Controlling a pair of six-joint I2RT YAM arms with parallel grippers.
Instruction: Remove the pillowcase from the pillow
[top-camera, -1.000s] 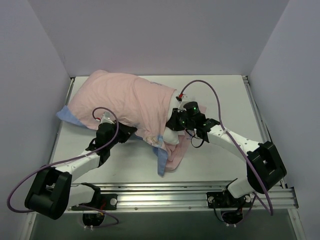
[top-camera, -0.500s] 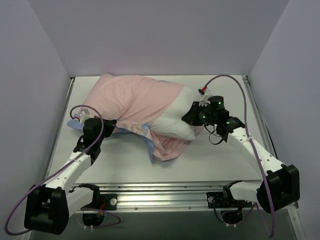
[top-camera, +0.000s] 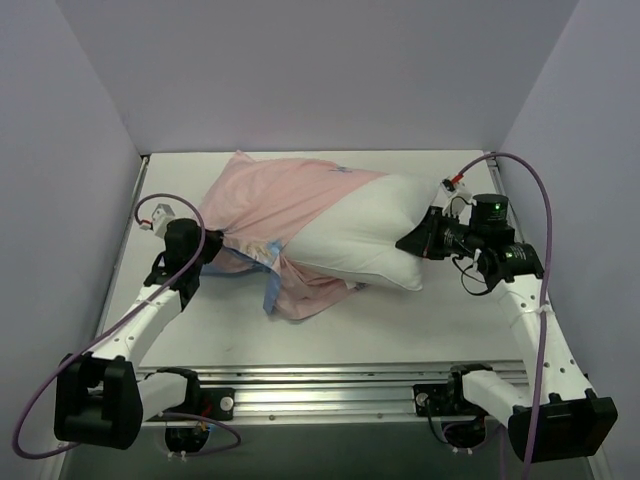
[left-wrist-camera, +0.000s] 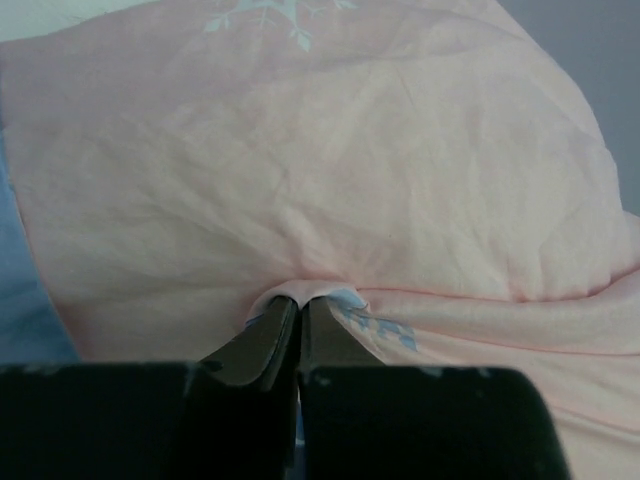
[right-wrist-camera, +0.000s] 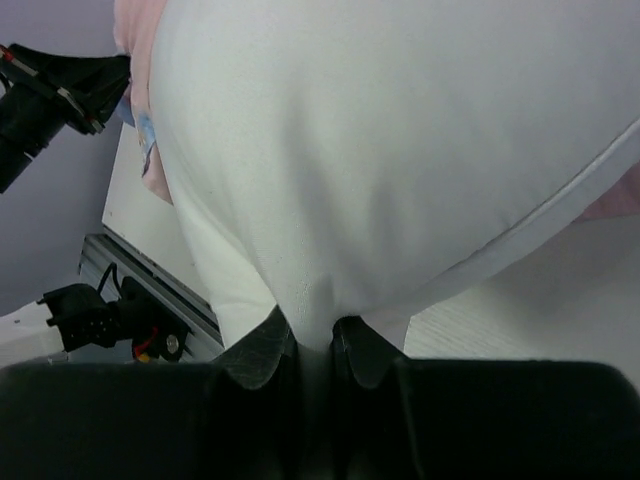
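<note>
Mid pull-off, prob.: left gripper (top-camera: 214, 243) is pinching a pillowcase (top-camera: 270, 195) fold at its tips, right gripper (top-camera: 418, 240) is clamping the pillow (top-camera: 370, 232) by the middle of its bare end, far end sheathed beyond; next is needing wider separation w/o slip.

We see plump white pillow (top-camera: 370, 235) half bared, lying across table (top-camera: 450, 320); pink inside-out pillowcase (top-camera: 275, 205) bunched over its left half.

The pillow (top-camera: 370, 235) lay half-bared on a white table (top-camera: 450, 310).
The left gripper (top-camera: 212, 243) touched the pink pillowcase (top-camera: 270, 200) at its left end; the right gripper (top-camera: 415, 241) touched the middle of the pillow's bare right end.
</note>
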